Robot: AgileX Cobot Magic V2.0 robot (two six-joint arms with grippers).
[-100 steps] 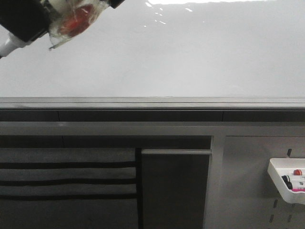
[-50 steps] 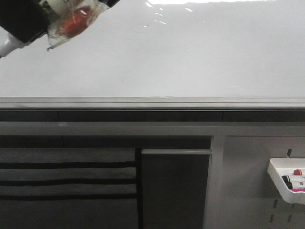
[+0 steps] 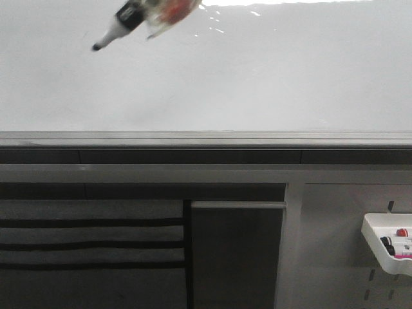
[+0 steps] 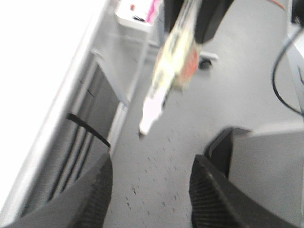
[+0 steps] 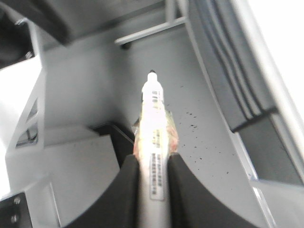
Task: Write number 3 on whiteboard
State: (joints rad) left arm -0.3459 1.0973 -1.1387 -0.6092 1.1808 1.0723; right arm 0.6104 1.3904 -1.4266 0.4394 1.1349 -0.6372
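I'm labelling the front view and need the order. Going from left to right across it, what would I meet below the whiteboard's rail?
Striped grey panel → dark cabinet door → grey pegboard → white tray holding markers, cut off by the picture's right edge.

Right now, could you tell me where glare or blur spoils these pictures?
Front view: glare streaks the whiteboard top edge, and the marker is slightly smeared. Left wrist view: the marker is heavily motion-blurred and the board blown out white. Right wrist view: soft, marker overexposed.
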